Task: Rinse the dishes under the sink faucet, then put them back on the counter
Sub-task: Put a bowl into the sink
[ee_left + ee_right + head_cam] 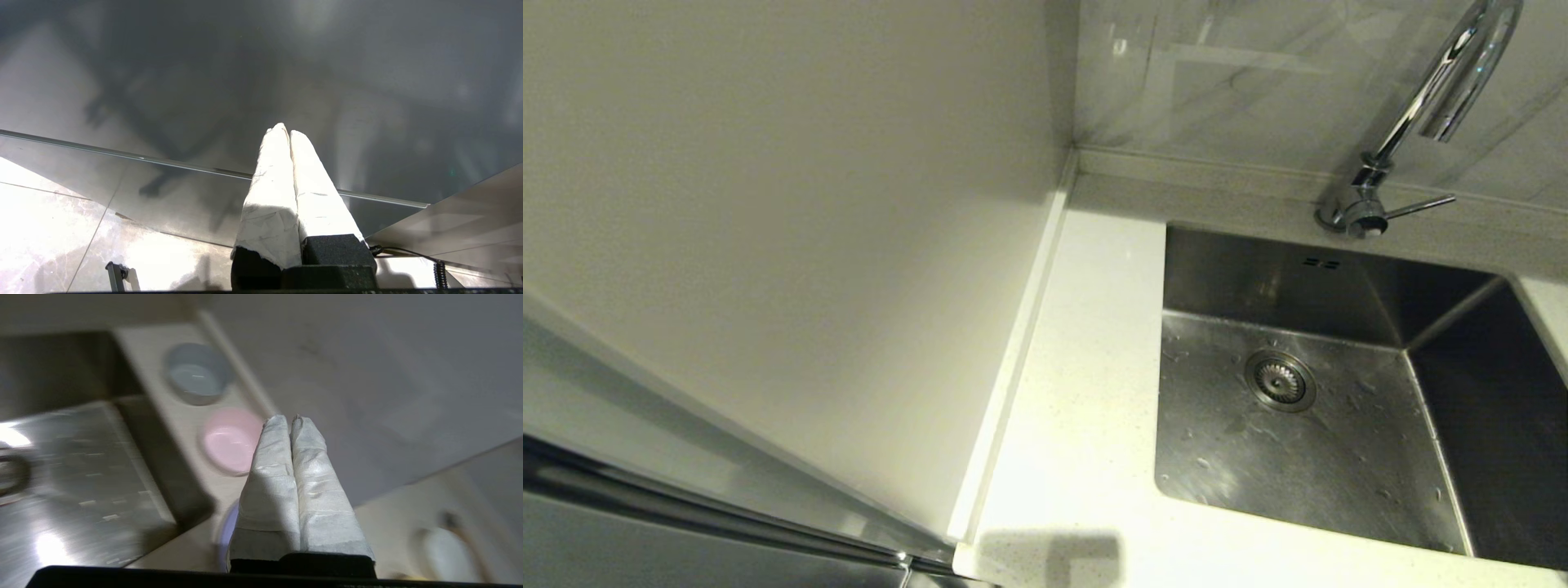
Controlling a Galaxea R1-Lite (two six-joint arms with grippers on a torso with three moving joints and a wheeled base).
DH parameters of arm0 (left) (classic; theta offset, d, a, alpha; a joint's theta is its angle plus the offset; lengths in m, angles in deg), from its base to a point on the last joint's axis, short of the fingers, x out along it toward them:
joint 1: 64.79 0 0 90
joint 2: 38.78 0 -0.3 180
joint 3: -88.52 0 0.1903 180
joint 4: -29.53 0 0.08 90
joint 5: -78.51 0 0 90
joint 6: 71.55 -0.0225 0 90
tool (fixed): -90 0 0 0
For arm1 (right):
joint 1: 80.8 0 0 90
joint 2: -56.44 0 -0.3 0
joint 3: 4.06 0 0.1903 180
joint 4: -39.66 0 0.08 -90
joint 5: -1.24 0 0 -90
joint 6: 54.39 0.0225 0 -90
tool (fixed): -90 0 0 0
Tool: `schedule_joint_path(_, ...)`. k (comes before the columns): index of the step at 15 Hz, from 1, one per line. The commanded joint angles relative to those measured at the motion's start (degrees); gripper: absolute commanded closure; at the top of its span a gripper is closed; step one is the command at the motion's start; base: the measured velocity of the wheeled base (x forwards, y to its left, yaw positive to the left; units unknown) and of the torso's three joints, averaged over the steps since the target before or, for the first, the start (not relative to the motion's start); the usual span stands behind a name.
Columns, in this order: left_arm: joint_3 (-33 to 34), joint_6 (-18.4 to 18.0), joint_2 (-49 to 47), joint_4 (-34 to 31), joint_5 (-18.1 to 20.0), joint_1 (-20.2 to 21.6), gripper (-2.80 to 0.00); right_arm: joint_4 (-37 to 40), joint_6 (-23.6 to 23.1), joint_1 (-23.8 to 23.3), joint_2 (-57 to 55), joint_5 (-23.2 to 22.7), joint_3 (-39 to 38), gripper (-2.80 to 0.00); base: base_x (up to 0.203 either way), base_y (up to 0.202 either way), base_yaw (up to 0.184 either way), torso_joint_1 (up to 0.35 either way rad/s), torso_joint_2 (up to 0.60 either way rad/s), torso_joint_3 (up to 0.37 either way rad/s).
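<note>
Left pincer [289,132]: white-wrapped fingers pressed together, nothing between them; parked low before a dark glossy panel and pale floor tiles; not seen from the head.
White speckled stone tabletop [1086,392]: a strip between a plain pale wall panel and the basin; in the head view no dishes show on it.
Rectangular stainless steel sink [1454,343]: right of that strip, floor spotted with droplets, round metal drain strainer [1281,380] near its middle.
Tall chrome gooseneck faucet [1413,106]: behind the basin, thin side lever pointing right.
Right pincer [293,421]: fingers fully together, holding nothing; hangs above the tabletop strip beside the sink.
Small pale blue-grey bowl [198,373]: upright on the strip, in the right wrist view.
Small pale pink bowl [229,440]: next along the strip, just beside the fingertips.
Flat lilac round plate [229,528]: only an edge shows behind the fingers.
</note>
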Motion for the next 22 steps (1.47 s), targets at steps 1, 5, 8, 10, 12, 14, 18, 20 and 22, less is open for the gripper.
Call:
schedule_joint_path(1, 0.1, 0.0, 0.0, 0.0, 0.0, 0.0, 0.0, 0.3, -1.0, -0.1, -20.5, 5.1, 6.4, 0.0, 0.0, 0.0, 0.0, 0.0, 0.0, 0.0)
schedule_joint_path(5, 0.2, 0.0, 0.0, 0.0, 0.0, 0.0, 0.0, -1.5, -7.4, -15.6, -42.0, 5.0, 21.7, 0.0, 0.0, 0.0, 0.0, 0.0, 0.0, 0.0)
schedule_joint_path(8, 0.2, 0.0, 0.0, 0.0, 0.0, 0.0, 0.0, -3.2, -9.8, -37.9, -46.0, 2.1, 24.7, 0.0, 0.0, 0.0, 0.0, 0.0, 0.0, 0.0)
schedule_joint_path(10, 0.2, 0.0, 0.0, 0.0, 0.0, 0.0, 0.0, -5.3, -8.5, -51.2, -48.5, -7.6, 25.0, 0.0, 0.0, 0.0, 0.0, 0.0, 0.0, 0.0)
schedule_joint_path(12, 0.2, 0.0, 0.0, 0.0, 0.0, 0.0, 0.0, -7.1, -7.2, -62.2, -50.1, -27.4, 26.5, 0.0, 0.0, 0.0, 0.0, 0.0, 0.0, 0.0)
schedule_joint_path(14, 0.2, 0.0, 0.0, 0.0, 0.0, 0.0, 0.0, -7.7, -5.1, -70.5, -51.1, -46.0, 28.5, 0.0, 0.0, 0.0, 0.0, 0.0, 0.0, 0.0)
schedule_joint_path(18, 0.1, 0.0, 0.0, 0.0, 0.0, 0.0, 0.0, -0.4, -2.7, -78.0, -50.3, -60.3, 30.3, 0.0, 0.0, 0.0, 0.0, 0.0, 0.0, 0.0)
schedule_joint_path(20, 0.2, 0.0, 0.0, 0.0, 0.0, 0.0, 0.0, 7.9, -2.8, -79.1, -49.4, -60.6, 33.3, 0.0, 0.0, 0.0, 0.0, 0.0, 0.0, 0.0)
schedule_joint_path(22, 0.2, 0.0, 0.0, 0.0, 0.0, 0.0, 0.0, 16.7, -3.1, -79.2, -49.6, -60.7, 37.9, 0.0, 0.0, 0.0, 0.0, 0.0, 0.0, 0.0)
